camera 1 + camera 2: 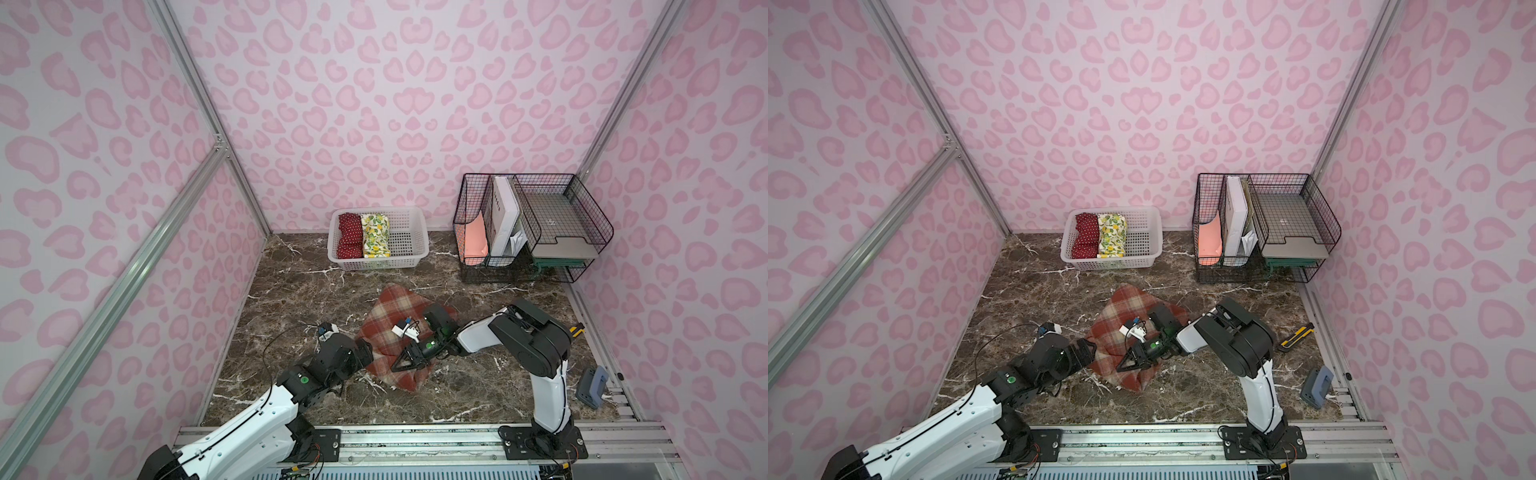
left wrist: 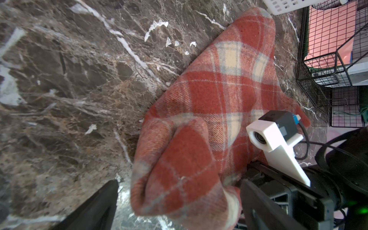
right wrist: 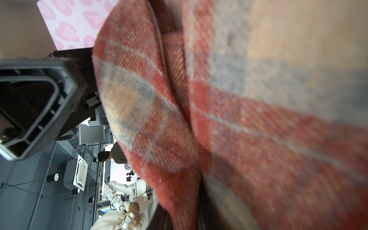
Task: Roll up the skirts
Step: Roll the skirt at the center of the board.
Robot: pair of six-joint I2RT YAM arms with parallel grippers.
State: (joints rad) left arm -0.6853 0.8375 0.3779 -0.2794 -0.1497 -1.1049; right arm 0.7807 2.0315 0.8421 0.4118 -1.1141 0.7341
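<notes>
third skirt partly rolled: an even grip at both ends is advised

the plaid skirt [image 1: 399, 328] is found on the table [image 1: 291, 291], about midway between the two arms. its near end is curled over into a thick first turn, and the rest is spread flat toward the basket [image 1: 409, 243]. the right pincer [image 1: 397, 368] is laid across that turn with its fingers drawn nearly together. in the right wrist view a fold of plaid is seen pressed against one finger [image 3: 39, 103], so the pincer is judged to be clamped on the cloth. the left pincer [image 1: 365, 349] is held at the skirt's left edge with its fingers wide apart and nothing gripped.

for the step in hand, it is judged that the left pincer should be closed on the free end of the turn before anything is moved, so that both ends are carried over together. the cloth is thick and is likely to spring open. the turn should therefore be kept low and pressed tight, and the side edges should be kept in line, or a cone will be formed.

count: three skirts are noted. one is the plaid; the red polka-dot skirt [image 1: 349, 241] and the lemon-print skirt [image 1: 375, 236] are lying rolled, side by side, at the left end of the basket. also recorded are one basket, one wire organiser [image 1: 590, 199], one yellow-black knife [image 1: 1296, 336], one grey-blue device [image 1: 592, 386] and two arms.
</notes>
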